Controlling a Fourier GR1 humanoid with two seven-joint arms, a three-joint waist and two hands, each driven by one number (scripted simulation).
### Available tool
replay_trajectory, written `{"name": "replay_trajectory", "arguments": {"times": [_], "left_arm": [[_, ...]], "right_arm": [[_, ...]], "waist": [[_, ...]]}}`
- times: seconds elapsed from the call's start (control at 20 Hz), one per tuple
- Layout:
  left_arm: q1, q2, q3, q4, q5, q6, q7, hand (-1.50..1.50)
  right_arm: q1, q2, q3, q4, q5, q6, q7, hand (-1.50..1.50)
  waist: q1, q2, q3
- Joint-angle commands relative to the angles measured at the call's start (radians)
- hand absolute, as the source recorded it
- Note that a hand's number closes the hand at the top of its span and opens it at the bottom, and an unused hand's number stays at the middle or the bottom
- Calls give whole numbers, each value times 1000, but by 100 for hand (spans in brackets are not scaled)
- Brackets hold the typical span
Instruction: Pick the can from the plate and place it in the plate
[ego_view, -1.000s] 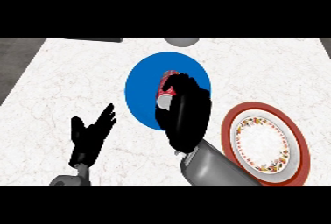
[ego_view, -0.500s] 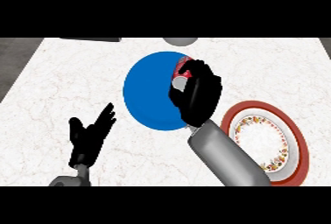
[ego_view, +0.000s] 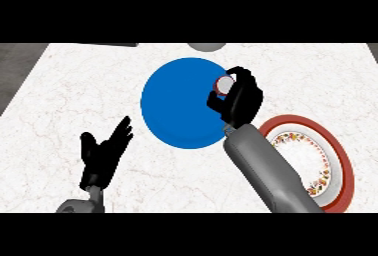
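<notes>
a: status of the can (ego_view: 224, 84)?
b: it is enclosed by the curled fingers of the right hand (ego_view: 240, 97), at the right edge of the blue plate (ego_view: 173, 107); only its red-rimmed top is seen. whether it is clear of the plate cannot be told.
a: step in hand?
b: judged as carrying, after the pick. a move rightward and nearer, to the red-rimmed patterned plate (ego_view: 336, 160), then lowering and release, is called for.
a: the other hand?
b: the left hand (ego_view: 103, 152) is noted open, resting over the marble surface (ego_view: 66, 90).

white marbled counter (ego_view: 66, 95) carries a blue plate (ego_view: 177, 107), a red-rimmed patterned plate (ego_view: 336, 155), maybe touching.
</notes>
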Motion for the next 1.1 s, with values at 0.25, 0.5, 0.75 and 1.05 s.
{"name": "replay_trajectory", "arguments": {"times": [0.25, 0.5, 0.75, 1.05], "left_arm": [[-29, -18, 3, 41, -13, 16, -18, 0], [-6, 7, 6, 6, 10, -21, -6, 0], [0, 21, 39, 23, 25, -23, -23, 0], [59, -14, 3, -23, -10, 25, -2, 0]], "right_arm": [[-94, 5, 0, 215, -454, -120, -234, -150], [-58, 5, 16, 158, -550, -327, -399, -150], [-22, 5, -24, 86, -695, -417, -557, -150], [95, 5, -10, -122, -960, -301, -776, -150]], "waist": [[12, 10, 1], [17, 7, 2], [-13, 0, 1], [-52, -14, 1]]}}
